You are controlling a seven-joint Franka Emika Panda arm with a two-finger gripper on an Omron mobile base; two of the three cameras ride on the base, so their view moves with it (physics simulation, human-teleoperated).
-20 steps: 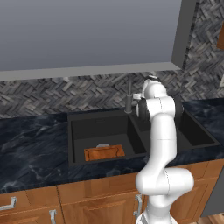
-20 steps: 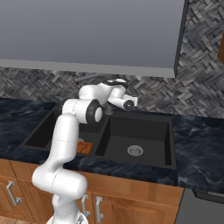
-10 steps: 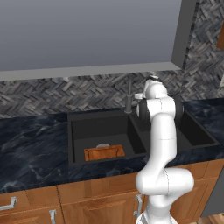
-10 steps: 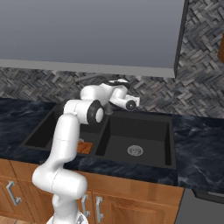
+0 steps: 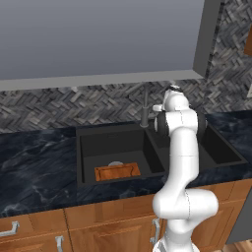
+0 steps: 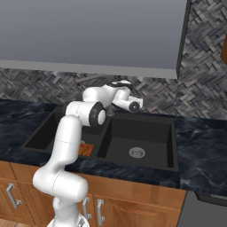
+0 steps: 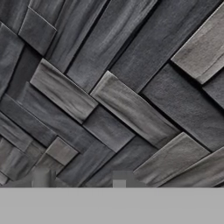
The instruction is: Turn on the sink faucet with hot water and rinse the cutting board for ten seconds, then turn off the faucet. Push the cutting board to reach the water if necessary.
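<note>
A: Where is the cutting board [image 5: 117,172]?

B: Flat on the floor of the left basin of the sink [image 5: 84,147], against its front wall, just in front of the drain. No water is running anywhere I can see.

A: And the gripper?

B: Up at the back edge of the countertop [image 5: 34,157], by the faucet [image 5: 144,110] stem. The hand view looks straight at the herringbone wall tiles [image 7: 109,100] from very near. Only faint fingertip shapes show at the bottom, so I cannot tell whether it is released or clenched.

A: What could go wrong?

B: I judge the hand sits so near the wall that it could bump the tiles or slide past the handle. A wrong-way turn would bring cold water. And the spout may not reach the board, which sits far forward, so a push might be needed.
</note>
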